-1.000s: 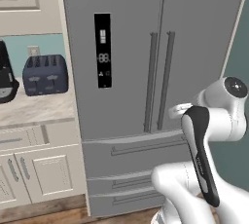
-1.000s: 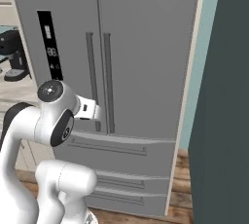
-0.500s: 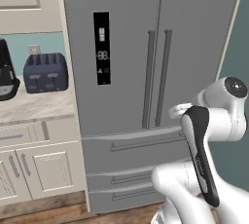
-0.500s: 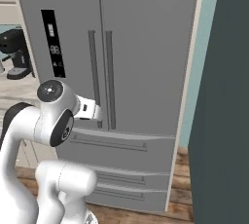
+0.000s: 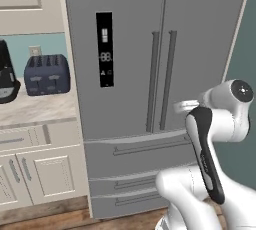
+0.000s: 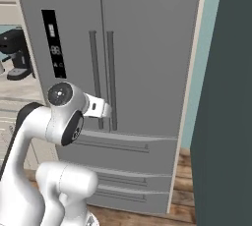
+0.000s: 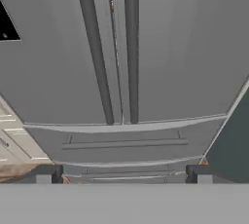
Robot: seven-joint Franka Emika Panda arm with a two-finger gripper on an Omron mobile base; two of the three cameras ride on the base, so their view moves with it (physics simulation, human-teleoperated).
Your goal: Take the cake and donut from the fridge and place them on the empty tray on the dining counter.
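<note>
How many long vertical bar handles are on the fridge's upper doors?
2: the left handle and the right handle stand side by side along the centre seam of the fridge, both doors shut.

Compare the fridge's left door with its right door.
The left door carries a narrow black display panel; the right door is plain steel. In the left base view the left door sits beside the toaster, the right door beside the teal wall. Both are grey, shut, with long vertical bar handles meeting at the middle.
</note>
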